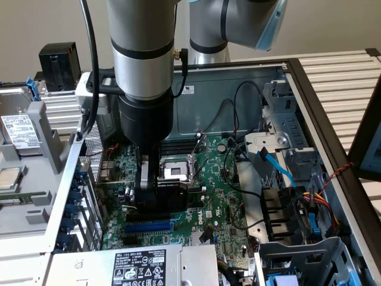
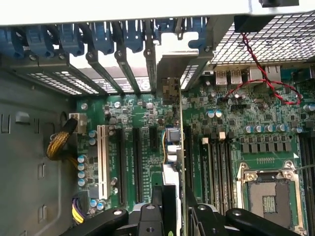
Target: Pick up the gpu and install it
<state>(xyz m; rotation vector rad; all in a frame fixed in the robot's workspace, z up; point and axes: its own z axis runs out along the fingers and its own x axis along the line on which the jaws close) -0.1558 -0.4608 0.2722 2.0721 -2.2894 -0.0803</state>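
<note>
Wrist view: gpu [image 2: 171,142] in pincer [image 2: 173,206]

The arm [image 1: 143,42] is a silver-grey cylinder with black bands and a black wrist section. A pale blue cap [image 1: 271,27] covers one joint. A black cable [image 1: 89,65] runs alongside. The black tool [image 2: 172,211] has linked bars with round screws.

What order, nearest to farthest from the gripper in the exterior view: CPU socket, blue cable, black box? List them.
1. CPU socket, beside the gripper.
2. blue cable, exterior view's right.
3. black box, exterior view's far left.
</note>
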